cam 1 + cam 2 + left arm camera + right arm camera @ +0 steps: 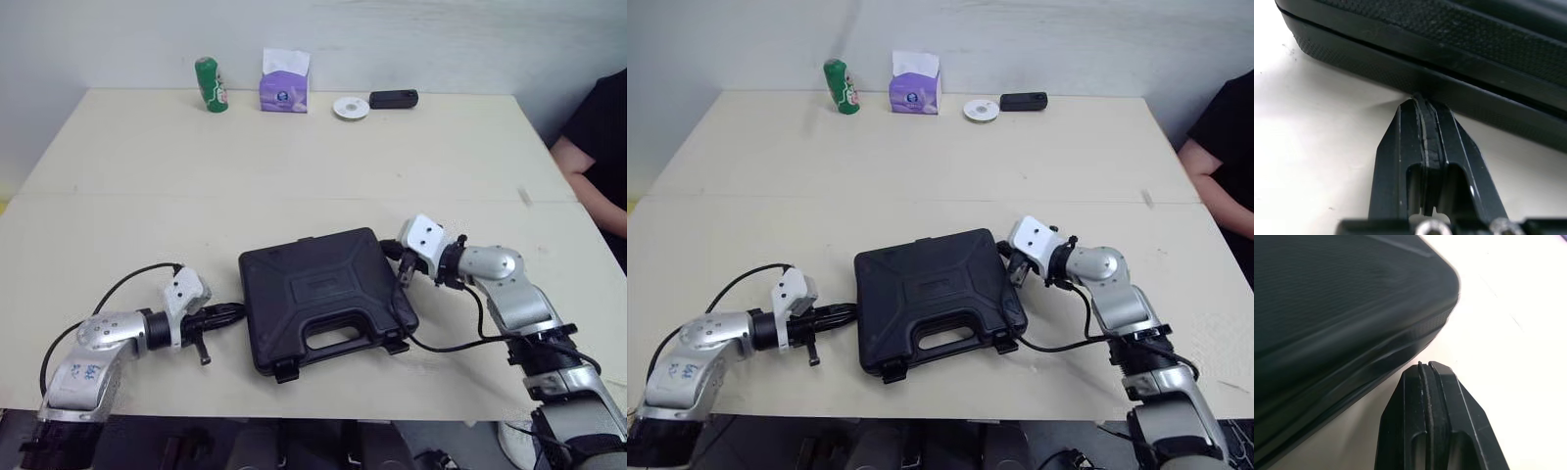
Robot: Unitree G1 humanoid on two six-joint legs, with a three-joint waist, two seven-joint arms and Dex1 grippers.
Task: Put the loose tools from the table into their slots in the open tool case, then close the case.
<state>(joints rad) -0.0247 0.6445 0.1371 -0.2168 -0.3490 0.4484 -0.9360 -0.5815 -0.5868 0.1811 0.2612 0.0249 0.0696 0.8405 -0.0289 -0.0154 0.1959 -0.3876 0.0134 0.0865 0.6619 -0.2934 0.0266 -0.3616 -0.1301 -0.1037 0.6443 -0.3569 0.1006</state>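
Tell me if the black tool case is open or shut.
Shut. The tool case lies flat, lid facing up; the left wrist view shows lid and base meeting at a thin seam. Whether the latches are fastened, cannot tell.

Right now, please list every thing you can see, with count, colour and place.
tool case: one, black, closed, table's near middle.
can: one, green, far edge.
tissue box: one, purple, beside the can.
round disc: one, white, right of the tissue box.
small device: one, black, beside the disc.
table: one, cream.
person: one, black sleeve, right edge.
left fingers: two, black, shut, at the case's left side.
right fingers: two, black, shut, by the case's right corner.
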